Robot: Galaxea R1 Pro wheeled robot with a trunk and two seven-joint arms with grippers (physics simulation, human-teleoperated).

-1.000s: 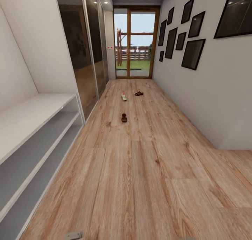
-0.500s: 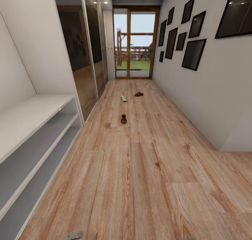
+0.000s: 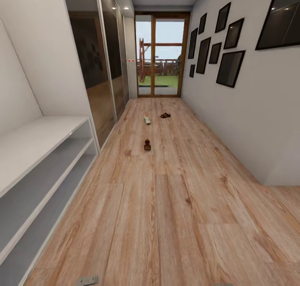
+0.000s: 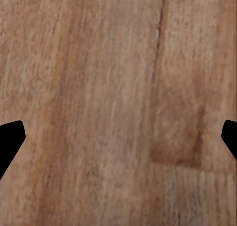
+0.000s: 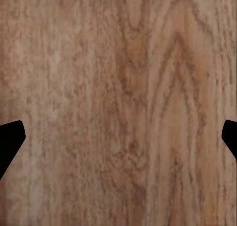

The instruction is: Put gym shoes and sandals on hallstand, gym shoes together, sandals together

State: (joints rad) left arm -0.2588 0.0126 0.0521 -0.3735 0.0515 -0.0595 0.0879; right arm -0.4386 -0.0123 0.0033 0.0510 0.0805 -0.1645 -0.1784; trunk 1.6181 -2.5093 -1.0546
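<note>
Bright daylight from glass door (image 3: 161,54); soft renders, wide-angle edge stretch.

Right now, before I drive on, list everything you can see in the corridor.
sandals: two, brown, on the floor, one nearer, one farther by the door
gym shoe: one, white with teal, on the floor left of the far sandal
hallstand: one, white-grey, left wall, shelves bare
corridor floor: light brown planks
mirrored sliding panels: dark, left wall beyond the hallstand
glass door: wood-framed, far end
picture frames: several, black, right wall
left gripper: open over the floor
right gripper: open over the floor
</note>
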